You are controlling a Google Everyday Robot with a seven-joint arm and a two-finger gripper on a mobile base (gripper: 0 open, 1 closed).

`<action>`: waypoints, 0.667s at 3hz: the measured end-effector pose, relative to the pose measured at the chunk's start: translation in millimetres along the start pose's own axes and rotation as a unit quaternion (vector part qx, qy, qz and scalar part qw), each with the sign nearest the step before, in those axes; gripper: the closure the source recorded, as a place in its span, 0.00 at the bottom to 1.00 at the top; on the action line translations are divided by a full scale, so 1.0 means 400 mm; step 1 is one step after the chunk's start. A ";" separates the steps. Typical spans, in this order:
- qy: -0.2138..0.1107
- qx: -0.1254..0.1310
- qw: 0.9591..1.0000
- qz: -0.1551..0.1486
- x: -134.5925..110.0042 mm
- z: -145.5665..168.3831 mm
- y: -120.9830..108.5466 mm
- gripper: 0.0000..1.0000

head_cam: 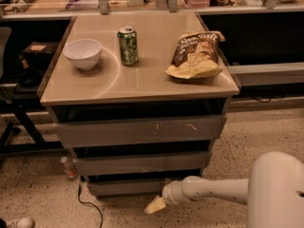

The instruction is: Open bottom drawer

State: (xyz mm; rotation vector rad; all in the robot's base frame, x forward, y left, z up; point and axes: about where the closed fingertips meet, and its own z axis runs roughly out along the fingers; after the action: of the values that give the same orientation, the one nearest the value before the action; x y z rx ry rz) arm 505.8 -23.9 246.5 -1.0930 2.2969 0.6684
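Note:
The bottom drawer [126,187] is the slimmest plain grey front, lowest of three under the tan cabinet top, just above the floor. It looks nearly flush with the fronts above. My gripper [154,205] is at the end of the white arm [209,191], low over the floor, just in front of and below the drawer's right part. Its pale tip points down and to the left.
On the cabinet top [142,80] stand a white bowl [82,53], a green can [128,45] and a chip bag [195,55]. The scratched top drawer [140,131] and middle drawer [140,164] sit above. A small bottle [68,167] and a black cable [90,208] lie at lower left.

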 end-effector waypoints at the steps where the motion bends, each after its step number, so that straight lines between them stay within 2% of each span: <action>1: 0.000 0.000 1.000 0.000 0.000 0.000 0.000 0.00; 2: -0.002 0.006 1.000 -0.006 -0.011 0.037 -0.049 0.00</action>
State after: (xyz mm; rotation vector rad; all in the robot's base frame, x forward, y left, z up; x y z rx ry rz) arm 527.2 -23.2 233.9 -1.0969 2.2873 0.6498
